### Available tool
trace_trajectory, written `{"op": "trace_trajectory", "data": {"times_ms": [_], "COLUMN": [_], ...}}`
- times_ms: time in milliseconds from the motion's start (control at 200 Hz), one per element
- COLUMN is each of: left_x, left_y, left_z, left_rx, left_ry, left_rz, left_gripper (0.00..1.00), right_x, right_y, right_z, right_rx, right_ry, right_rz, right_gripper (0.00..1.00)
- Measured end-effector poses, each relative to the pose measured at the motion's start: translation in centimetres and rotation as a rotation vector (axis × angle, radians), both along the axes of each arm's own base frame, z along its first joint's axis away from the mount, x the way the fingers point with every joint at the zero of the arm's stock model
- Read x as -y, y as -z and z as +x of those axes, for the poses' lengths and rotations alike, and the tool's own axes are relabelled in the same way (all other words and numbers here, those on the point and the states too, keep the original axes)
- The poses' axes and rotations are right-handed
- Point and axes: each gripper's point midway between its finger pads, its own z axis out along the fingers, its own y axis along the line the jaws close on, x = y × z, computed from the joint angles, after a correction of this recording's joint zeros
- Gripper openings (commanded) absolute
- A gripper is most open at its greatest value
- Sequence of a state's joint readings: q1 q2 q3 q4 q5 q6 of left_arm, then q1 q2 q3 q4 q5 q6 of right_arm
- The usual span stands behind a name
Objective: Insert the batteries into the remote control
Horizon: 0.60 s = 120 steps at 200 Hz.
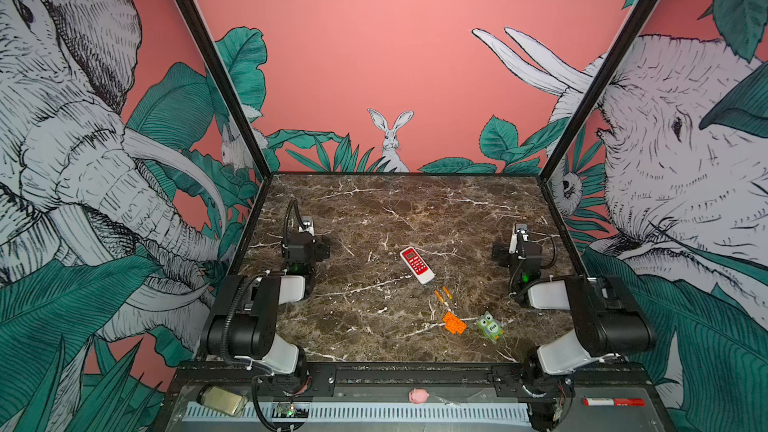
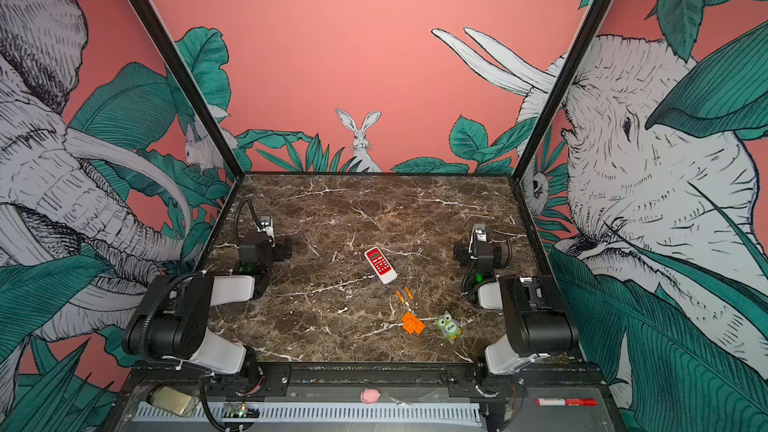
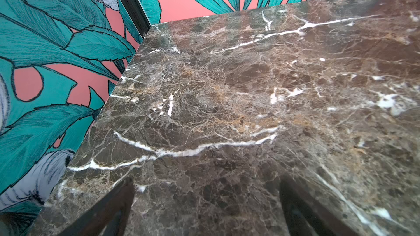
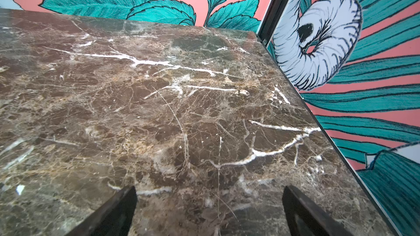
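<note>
Nearby, orange brick [image 1: 454, 322], green owl [image 1: 490, 327], near batteries [image 1: 443, 295]

Both top views look from high above the near edge, tilted down and forward across the whole worktop [image 1: 374, 209] to the back wall [image 1: 395, 56]; they share nearly the same scene, slightly shifted sideways. The left wrist view sits low and close, facing the worktop's far left corner past the left tool [image 3: 206, 180]; the right wrist view faces the far right corner past the right tool [image 4: 209, 188].
</note>
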<state>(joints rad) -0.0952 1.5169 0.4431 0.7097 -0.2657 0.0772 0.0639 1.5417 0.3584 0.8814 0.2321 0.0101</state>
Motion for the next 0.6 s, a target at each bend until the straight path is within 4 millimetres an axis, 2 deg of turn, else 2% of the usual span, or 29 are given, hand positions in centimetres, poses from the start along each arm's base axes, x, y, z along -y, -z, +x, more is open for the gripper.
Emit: {"op": "trace_trajectory", "data": {"times_ms": [600], "left_x": [-0.06], "left_y": [-0.01], "left_z": [0.00], "left_rx": [0.000], "left_ry": [-0.003], "left_rz": [0.005], "left_gripper": [1.00], "right_x": [-0.03], "right_y": [-0.41], "right_z": [0.17], "right_rx": [0.018], "right_ry": [-0.001], "right_rz": [-0.002], "right_gripper": [0.99]}}
